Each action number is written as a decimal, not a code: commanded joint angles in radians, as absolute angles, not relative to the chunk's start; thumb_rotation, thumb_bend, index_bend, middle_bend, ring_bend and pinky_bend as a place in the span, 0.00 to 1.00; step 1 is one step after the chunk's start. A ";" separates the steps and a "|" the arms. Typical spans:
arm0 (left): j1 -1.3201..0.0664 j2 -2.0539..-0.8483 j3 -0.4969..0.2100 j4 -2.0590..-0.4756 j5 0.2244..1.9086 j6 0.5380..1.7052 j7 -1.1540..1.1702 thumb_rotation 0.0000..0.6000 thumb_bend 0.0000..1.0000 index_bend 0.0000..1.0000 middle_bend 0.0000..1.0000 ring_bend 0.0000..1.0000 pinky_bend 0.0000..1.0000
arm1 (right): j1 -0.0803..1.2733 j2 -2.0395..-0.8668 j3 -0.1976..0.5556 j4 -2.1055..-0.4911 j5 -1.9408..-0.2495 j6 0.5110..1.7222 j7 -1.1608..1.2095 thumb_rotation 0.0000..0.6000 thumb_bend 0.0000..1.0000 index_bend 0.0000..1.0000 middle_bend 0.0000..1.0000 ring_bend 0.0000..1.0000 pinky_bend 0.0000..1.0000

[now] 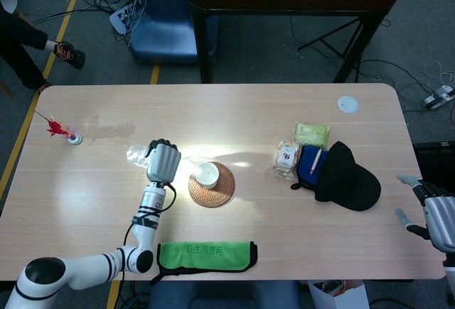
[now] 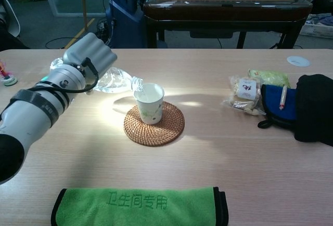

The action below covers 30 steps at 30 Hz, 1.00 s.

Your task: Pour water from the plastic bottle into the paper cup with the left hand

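Note:
My left hand (image 1: 162, 160) (image 2: 88, 55) grips a clear plastic bottle (image 2: 118, 79) (image 1: 136, 154), held almost on its side above the table. The bottle's mouth points right and sits at the left rim of the white paper cup (image 2: 148, 103) (image 1: 207, 174). The cup stands upright on a round woven coaster (image 2: 154, 124) (image 1: 211, 185). My right hand (image 1: 434, 218) hangs open at the table's right edge, apart from everything, seen only in the head view.
A folded green cloth (image 2: 139, 205) lies at the near edge. At the right lie a black cap (image 1: 347, 175), a blue pouch with a pen (image 2: 277, 105), and snack packets (image 2: 244, 94). A white lid (image 1: 348, 104) sits far right; a small red trinket (image 1: 59, 128) far left.

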State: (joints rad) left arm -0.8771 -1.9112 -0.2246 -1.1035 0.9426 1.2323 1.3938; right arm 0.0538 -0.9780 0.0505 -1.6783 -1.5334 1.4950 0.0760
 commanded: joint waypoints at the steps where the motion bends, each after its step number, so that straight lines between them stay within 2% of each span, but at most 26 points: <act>1: -0.877 -1.912 -0.221 -1.103 0.945 1.230 1.389 1.00 0.05 0.67 0.83 0.61 0.68 | 0.054 -0.978 0.051 -1.678 -1.533 1.495 0.076 1.00 0.30 0.24 0.29 0.33 0.47; 8: -0.876 -1.922 -0.229 -1.097 0.943 1.226 1.350 1.00 0.05 0.68 0.84 0.61 0.69 | 0.053 -0.977 0.051 -1.678 -1.533 1.496 0.078 1.00 0.30 0.24 0.29 0.33 0.47; 20: -0.844 -1.929 -0.333 -1.188 0.783 1.207 1.240 1.00 0.05 0.68 0.84 0.61 0.69 | 0.054 -0.977 0.051 -1.679 -1.532 1.495 0.077 1.00 0.30 0.24 0.29 0.33 0.47; 30: -0.818 -1.913 -0.378 -1.203 0.777 1.249 1.071 1.00 0.05 0.68 0.84 0.62 0.69 | 0.058 -0.983 0.050 -1.675 -1.529 1.483 0.071 1.00 0.30 0.24 0.29 0.33 0.47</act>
State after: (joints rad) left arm -0.8256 -1.9173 -0.3680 -1.2021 0.7723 1.2338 1.0975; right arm 0.0584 -0.9831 0.0496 -1.6750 -1.5288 1.4830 0.0713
